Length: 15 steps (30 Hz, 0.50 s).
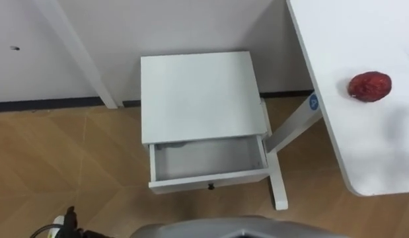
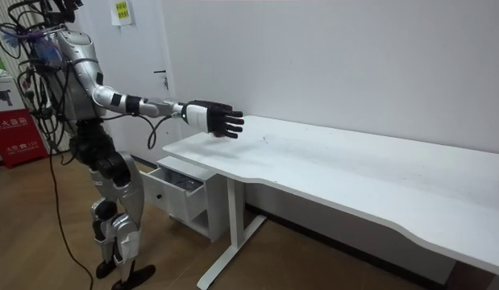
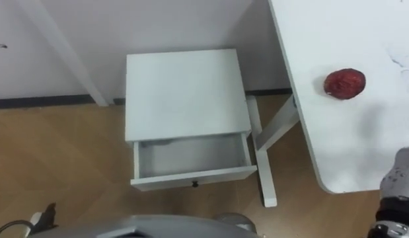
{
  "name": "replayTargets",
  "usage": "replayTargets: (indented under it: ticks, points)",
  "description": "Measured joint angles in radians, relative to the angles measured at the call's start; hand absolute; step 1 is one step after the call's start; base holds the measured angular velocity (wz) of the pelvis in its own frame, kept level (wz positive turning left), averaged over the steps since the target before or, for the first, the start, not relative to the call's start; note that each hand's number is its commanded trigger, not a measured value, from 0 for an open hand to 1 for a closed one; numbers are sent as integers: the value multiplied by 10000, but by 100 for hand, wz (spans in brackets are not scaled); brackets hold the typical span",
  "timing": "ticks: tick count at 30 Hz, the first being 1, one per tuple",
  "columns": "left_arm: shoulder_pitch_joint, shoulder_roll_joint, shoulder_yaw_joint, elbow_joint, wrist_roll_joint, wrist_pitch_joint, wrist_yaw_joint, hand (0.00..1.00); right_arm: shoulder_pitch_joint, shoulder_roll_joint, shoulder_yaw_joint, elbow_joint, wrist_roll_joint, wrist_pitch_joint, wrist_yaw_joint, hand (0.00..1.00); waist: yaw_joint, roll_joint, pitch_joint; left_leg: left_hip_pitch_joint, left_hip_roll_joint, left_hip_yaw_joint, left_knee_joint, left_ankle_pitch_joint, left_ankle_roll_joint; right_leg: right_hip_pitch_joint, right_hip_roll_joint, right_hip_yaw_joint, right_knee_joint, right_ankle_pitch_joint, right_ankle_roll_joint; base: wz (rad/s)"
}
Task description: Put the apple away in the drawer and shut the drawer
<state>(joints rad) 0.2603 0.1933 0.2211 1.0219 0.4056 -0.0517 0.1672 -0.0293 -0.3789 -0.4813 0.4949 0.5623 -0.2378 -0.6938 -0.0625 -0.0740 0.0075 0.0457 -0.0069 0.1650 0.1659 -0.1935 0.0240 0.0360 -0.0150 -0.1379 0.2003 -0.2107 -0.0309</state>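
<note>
Right hand [image 2: 218, 119]: out at arm's length over the near end of the white table [image 2: 330, 165], palm down, fingers [image 2: 233, 122] straight and spread, nothing in it. The room view doesn't settle whether it clears the table top or touches it. The right forearm comes in at the lower right corner of the right eye view, over the table's edge.

Apple [image 3: 344, 83]: dark red, lying on the table top near its end, apart from that forearm (it sits on the table, not in the drawer).

Drawer [image 1: 207, 158]: pulled out from the small white cabinet [image 1: 201, 96], inside bare and grey-white, front panel toward the robot with a small dark knob [image 1: 211, 186] at its middle. The cabinet stands against the wall, just beside the table's end. The table's white leg [image 1: 283, 149] slants down next to the cabinet's right side, and its foot lies flat on the wood floor [image 1: 65, 152].

Robot: upright on both feet in front of the cabinet, facing the wall, with the table on its right. In the room view it stands at the room view's left, and the open drawer [image 2: 178, 179] shows low between its legs and the table's leg.
</note>
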Motion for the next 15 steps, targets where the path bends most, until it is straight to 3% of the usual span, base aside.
replayTargets:
  ticks: [7, 9, 15]
  points:
    - [-66, 214, -192, -7, -5, 0, -164, 0, -13, -41, 1240, 8, -1595, 131, 863, 0, 222, -67, 0, -1, 3, -121, -31, 0, -1, 42, -1, -96, 4, 1, 0, 2]
    - [-61, 257, -276, -9, 0, 0, -226, 0, -14, -47, 1491, 41, -1720, 196, 1123, 0, 227, -117, 25, 13, 1, -176, -30, 0, -2, 159, -2, -165, -39, 2, 1, 12]
    - [13, 282, -319, -36, -7, -2, -265, 0, -14, -54, 1860, 522, -1793, 257, 2019, 0, 357, -214, -16, 0, 2, -311, -29, -1, -2, 191, -29, -335, -164, 10, 1, 7]
